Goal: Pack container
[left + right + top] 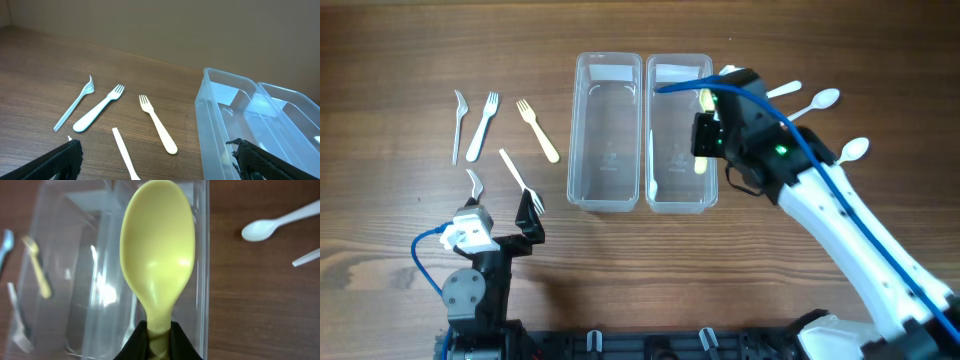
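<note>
Gripping yellow spoon (157, 255) | right hand (156, 339) clamped, handle hidden | left hand (157, 152) apart, fingers (62, 160) cropped

The table (400, 60) is brown wood grain with a matt finish, while the left container (605, 206) and right container (665, 208) are clear, glossy plastic that catches glare. The yellow spoon (157, 255) is smooth plastic with a soft sheen, pinched by the matt black right gripper (158, 340). At 9 o'clock of the containers the cream fork (538, 131) and white fork (482, 127), and at 3 o'clock the white spoon (817, 102), look like smooth opaque plastic.
</note>
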